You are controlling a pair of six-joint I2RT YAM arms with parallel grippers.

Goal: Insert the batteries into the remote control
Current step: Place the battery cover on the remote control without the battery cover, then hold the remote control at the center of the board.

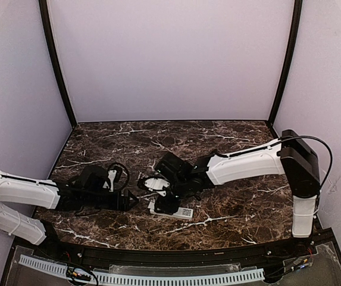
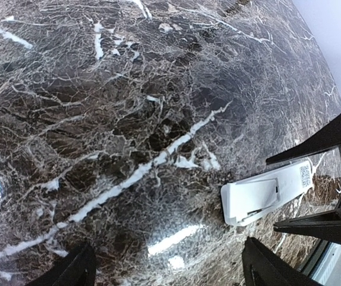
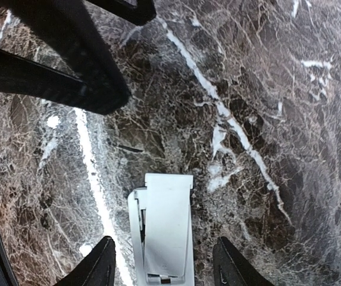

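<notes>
The white remote control [image 1: 179, 210] lies back side up on the marble table. Its battery cover [image 3: 169, 220] sits slid askew over the remote's body [image 3: 135, 229]. In the left wrist view the remote [image 2: 271, 190] shows a small code sticker near its far end. My right gripper [image 3: 165, 259] is open and straddles the remote, one finger on each side, not touching it. My left gripper [image 2: 167, 265] is open and empty, just left of the remote's near end. No batteries are in view.
The dark marble table [image 1: 235, 196] has black rails at its front edge [image 1: 176, 253]. Black cables [image 1: 118, 173] loop beside the left wrist. The right gripper's fingers [image 2: 316, 140] show in the left wrist view, and the left gripper's fingers [image 3: 69, 65] in the right wrist view.
</notes>
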